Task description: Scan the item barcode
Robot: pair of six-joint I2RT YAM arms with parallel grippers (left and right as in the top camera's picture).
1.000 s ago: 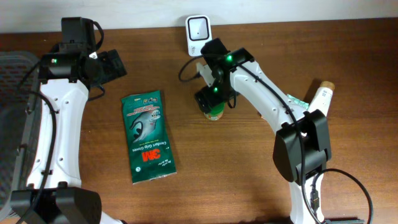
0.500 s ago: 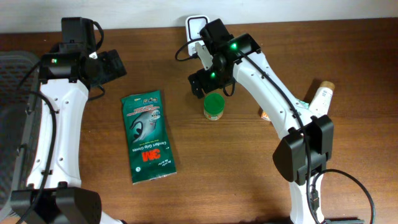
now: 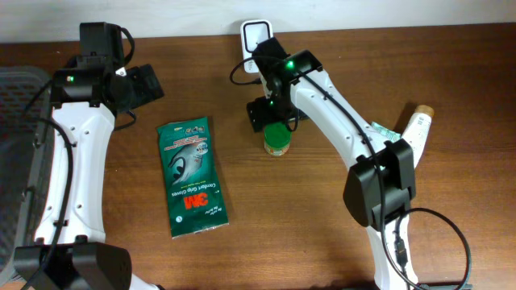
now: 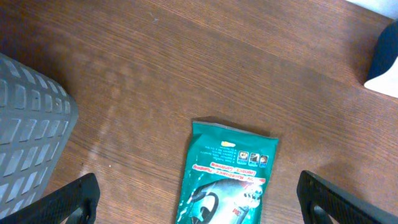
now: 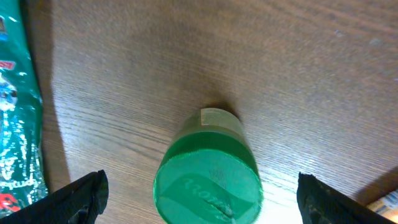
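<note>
Your right claw [image 3: 270, 117] is released, jaws wide, with the green-capped jar [image 5: 208, 180] standing on the counter [image 5: 186, 62] just below it. Your left claw [image 3: 149, 83] is released too, a green packet [image 4: 227, 171] below.

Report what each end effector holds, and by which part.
Nothing is held. The left end effector and right end effector are open; the right hangs over the green-lidded jar.

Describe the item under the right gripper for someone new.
On the brown table, look in front of the white scanner at the back edge. The small upright jar there has a round green lid, unlike the flat green packet nearby.
</note>
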